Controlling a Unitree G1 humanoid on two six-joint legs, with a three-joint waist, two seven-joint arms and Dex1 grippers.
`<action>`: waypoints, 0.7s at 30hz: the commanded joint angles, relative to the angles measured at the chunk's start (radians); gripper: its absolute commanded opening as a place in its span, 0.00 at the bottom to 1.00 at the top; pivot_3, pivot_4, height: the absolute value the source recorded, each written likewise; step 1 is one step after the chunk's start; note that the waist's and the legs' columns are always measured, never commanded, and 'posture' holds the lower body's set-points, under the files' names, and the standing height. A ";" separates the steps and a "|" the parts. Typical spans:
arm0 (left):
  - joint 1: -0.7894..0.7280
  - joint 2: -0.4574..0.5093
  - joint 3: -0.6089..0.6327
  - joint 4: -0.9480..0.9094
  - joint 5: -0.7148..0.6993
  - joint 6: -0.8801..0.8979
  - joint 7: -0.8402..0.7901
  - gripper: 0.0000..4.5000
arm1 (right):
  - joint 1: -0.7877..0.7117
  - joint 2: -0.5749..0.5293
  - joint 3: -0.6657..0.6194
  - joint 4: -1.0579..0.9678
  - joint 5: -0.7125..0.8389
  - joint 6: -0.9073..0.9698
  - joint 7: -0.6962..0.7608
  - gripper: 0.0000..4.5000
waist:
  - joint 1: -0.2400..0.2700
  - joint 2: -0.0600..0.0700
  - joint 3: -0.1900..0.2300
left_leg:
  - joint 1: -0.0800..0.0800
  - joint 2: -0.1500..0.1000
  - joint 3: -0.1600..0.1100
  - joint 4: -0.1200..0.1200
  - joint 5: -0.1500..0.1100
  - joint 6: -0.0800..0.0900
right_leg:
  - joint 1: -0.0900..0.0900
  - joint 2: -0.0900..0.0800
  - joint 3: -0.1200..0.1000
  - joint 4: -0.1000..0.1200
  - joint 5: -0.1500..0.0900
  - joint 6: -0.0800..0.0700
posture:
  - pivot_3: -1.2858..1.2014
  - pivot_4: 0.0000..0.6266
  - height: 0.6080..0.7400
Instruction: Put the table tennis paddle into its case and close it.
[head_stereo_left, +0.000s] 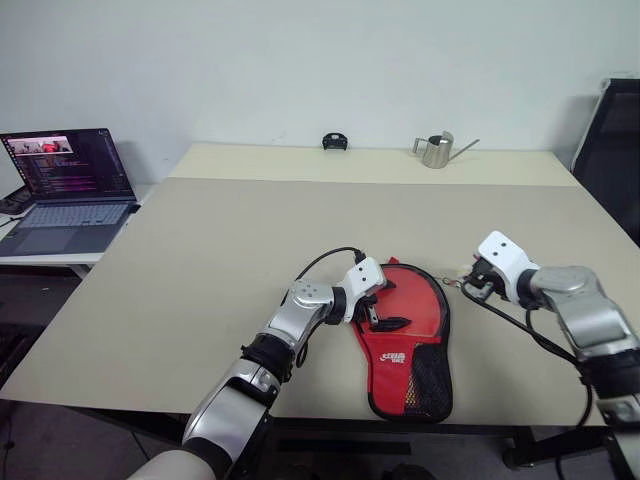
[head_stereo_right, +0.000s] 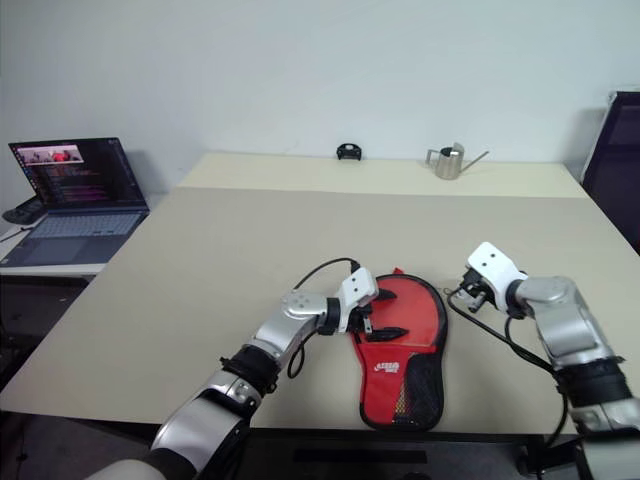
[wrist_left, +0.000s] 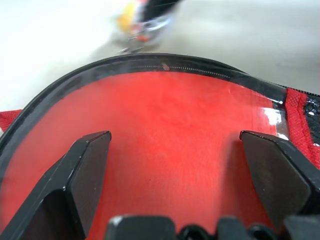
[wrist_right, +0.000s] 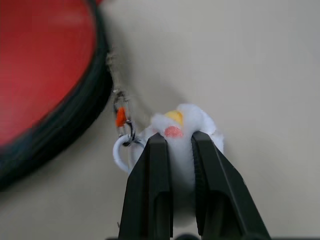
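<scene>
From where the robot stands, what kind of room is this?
Probably a lab or office workspace: a plain beige table against a bare wall, an open laptop showing code on a side desk, and a dark office chair at the right.

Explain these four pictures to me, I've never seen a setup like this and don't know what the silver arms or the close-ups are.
This is a humanoid robot with two arms, each ending in a gripper with two black fingers. The two wide pictures come from cameras in its head, looking down over a beige table. The two close-ups come from cameras on its wrists.

On the table lies the case, a red paddle-shaped pouch with a black zipper edge and a mesh pocket. The left gripper rests open over its red face. The right gripper is shut on a small white fluffy charm, which hangs by a ring and chain from the case's zipper edge.

At the far edge stand a small metal watering can and a small black object. A laptop sits on a side table.
</scene>
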 joint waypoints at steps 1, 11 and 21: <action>0.037 0.008 -0.052 0.083 0.076 0.015 0.004 1.00 | 0.046 -0.074 -0.047 -0.162 0.048 0.086 0.060 0.03 | 0.001 0.000 0.000 | 0.000 0.000 0.000 0.000 0.000 0.000 | 0.000 0.000 0.000 0.000 0.000 0.000 | 0.52 0.24 1.00; 0.033 -0.001 -0.056 0.091 0.078 0.010 0.000 1.00 | 0.215 -0.221 -0.075 -0.423 0.155 0.201 0.137 0.03 | 0.005 0.000 0.000 | 0.000 0.000 -0.002 0.000 0.000 0.000 | 0.001 0.000 -0.001 -0.001 0.000 0.001 | 0.52 0.24 1.00; 0.032 -0.016 -0.056 0.093 0.079 0.016 0.002 1.00 | 0.494 -0.392 -0.166 -0.600 0.251 0.164 0.261 0.03 | 0.016 0.001 -0.002 | -0.001 0.000 -0.006 -0.001 0.000 0.000 | 0.005 0.000 -0.006 -0.009 0.000 0.002 | 0.52 0.24 1.00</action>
